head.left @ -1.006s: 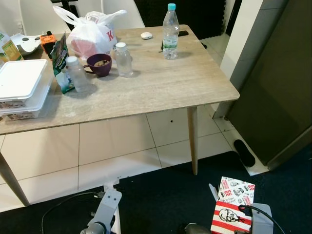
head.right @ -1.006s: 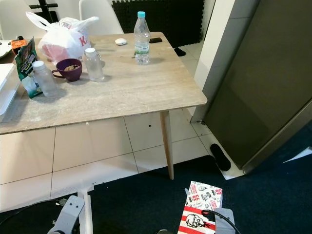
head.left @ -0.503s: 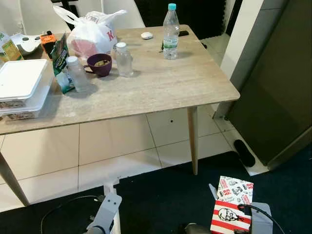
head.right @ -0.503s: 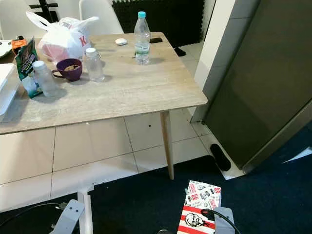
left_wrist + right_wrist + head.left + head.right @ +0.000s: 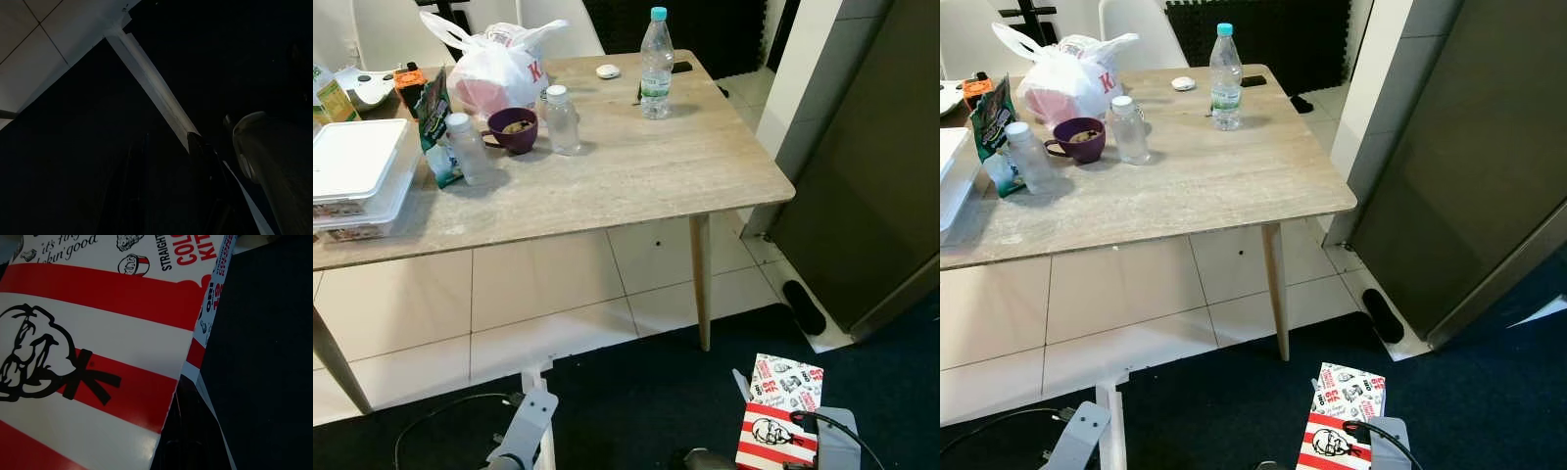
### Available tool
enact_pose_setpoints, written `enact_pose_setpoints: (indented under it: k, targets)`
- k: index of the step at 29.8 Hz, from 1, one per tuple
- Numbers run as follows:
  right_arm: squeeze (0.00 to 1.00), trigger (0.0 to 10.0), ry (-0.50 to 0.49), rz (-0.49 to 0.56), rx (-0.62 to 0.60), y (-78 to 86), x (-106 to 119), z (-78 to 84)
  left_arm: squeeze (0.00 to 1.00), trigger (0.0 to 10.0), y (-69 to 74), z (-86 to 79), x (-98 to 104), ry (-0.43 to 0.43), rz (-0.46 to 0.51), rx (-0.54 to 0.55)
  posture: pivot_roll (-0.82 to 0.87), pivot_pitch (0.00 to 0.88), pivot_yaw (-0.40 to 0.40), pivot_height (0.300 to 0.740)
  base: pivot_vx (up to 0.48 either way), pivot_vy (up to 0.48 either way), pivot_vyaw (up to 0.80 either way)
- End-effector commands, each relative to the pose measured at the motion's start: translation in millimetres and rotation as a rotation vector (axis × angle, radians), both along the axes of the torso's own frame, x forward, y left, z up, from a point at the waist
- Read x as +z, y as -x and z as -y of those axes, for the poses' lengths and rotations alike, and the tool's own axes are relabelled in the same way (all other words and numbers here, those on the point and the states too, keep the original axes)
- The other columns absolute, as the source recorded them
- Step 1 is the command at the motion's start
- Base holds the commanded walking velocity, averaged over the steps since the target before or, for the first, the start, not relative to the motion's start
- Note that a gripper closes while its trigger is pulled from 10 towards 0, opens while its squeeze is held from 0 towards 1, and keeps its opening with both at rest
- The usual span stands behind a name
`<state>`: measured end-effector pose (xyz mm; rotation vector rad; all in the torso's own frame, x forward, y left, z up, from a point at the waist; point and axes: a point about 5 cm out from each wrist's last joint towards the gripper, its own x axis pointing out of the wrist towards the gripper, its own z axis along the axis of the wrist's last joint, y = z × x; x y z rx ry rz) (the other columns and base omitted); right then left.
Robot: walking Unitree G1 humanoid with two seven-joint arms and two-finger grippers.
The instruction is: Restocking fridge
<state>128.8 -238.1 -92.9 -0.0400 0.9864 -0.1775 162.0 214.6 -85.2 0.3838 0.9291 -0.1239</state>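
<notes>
Right wrist view: the red-and-white takeaway box sits clamped in the right gripper's fingers, low before the robot over dark carpet. Left gripper: idle in shade; finger spacing cannot be told. Beyond the box stands the table, carrying a tall water bottle, purple cup and white bag.

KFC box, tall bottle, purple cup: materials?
KFC box: printed cardboard, slightly glossy; crisp folded edges and a sheen in the right wrist view.
Tall bottle: clear plastic, likely PET; see-through, with a turquoise cap.
Purple cup: opaque with a smooth sheen; ceramic or plastic, can't tell.
</notes>
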Motion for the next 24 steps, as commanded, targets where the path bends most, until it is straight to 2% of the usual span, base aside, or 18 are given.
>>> enact_pose_setpoints:
  k: [1,24]
  targets:
    - [0.0,10.0,-0.023,-0.018,0.018,5.3,-3.9,-8.1,0.0,10.0,5.3,-7.2,-1.0,-0.029,-0.017,-0.012,-0.04,0.082,-0.02,0.74,0.0,0.0,0.0]
    - [0.0,10.0,-0.023,-0.022,0.016,6.1,-4.4,-8.5,0.0,10.0,7.3,-6.7,-1.9,-0.035,-0.017,-0.014,-0.03,0.08,-0.024,0.74,0.0,0.0,0.0]
